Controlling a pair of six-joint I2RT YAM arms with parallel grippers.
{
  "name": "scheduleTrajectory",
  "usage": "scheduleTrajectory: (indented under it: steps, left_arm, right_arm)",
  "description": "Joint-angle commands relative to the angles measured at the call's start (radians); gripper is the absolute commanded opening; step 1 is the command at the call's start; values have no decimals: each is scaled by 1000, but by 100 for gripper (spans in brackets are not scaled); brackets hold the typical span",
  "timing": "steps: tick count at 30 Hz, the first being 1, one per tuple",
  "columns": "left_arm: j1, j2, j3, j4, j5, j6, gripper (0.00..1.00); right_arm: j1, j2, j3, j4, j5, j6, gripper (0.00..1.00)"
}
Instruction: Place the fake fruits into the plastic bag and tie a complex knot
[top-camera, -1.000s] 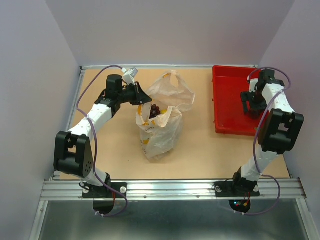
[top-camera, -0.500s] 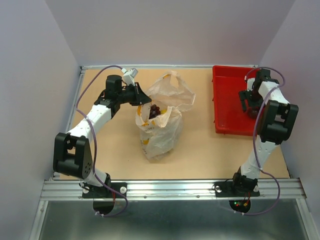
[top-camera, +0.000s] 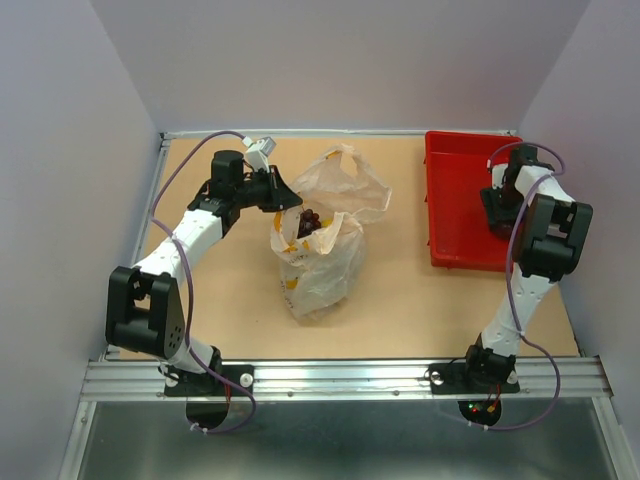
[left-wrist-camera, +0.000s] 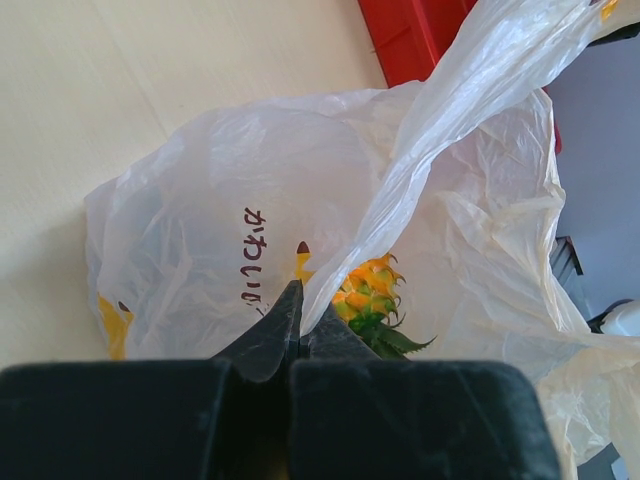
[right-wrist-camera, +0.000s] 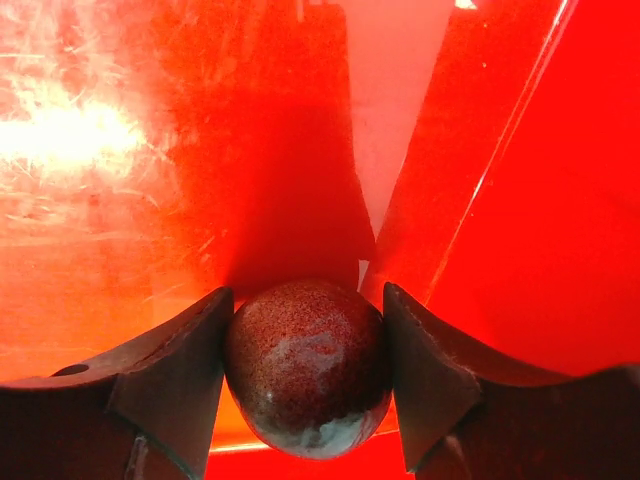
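The plastic bag (top-camera: 322, 262) stands mid-table, mouth up, a dark grape-like cluster (top-camera: 311, 220) showing at its opening. My left gripper (top-camera: 289, 199) is shut on a strip of the bag's rim (left-wrist-camera: 400, 190), holding it up. In the left wrist view an orange-yellow pineapple with a green crown (left-wrist-camera: 368, 292) lies inside the bag, just past my left gripper (left-wrist-camera: 297, 300). My right gripper (top-camera: 500, 214) is down in the red tray. In the right wrist view both fingers of my right gripper (right-wrist-camera: 305, 298) press on a dark red round fruit (right-wrist-camera: 305, 375).
The red tray (top-camera: 455, 200) sits at the back right; its wall (right-wrist-camera: 540, 200) rises close behind the held fruit. The bag's loose far handle (top-camera: 345, 175) spreads toward the back. Purple-grey walls enclose the table on three sides.
My right arm shifted a little within the tray and its jaws closed in onto the dark red fruit. The left arm and the bag have not moved.
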Motion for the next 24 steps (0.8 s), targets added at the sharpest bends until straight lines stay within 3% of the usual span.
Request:
scheduleTrajectory:
  steps: [1,6,8,11,13,16,24]
  left_arm:
    - [7,-55,-6,15,10,24,0]
    - [10,-58,-1,10,11,31,0]
    - [10,-63,-3,10,11,31,0]
    - [10,-66,-6,6,14,38,0]
    - [10,-63,-9,4,14,38,0]
    - [10,-55,-18,7,22,24,0]
    - [10,-67,2,6,36,26,0]
  right_arm:
    - [-9,-51,20,25,-35,-6,37]
    - [-9,-142,89,-85,-111,0,27]
    - [-7,-172,148,-183,-237,12,27]
    - [22,-192,366,-326,-476,58,25]
    - [49,-214,429,-369,-697,78,25]
    - [140,-298,463,-296,-878,185,27]
    - [592,-307,587,-118,-883,296,30]
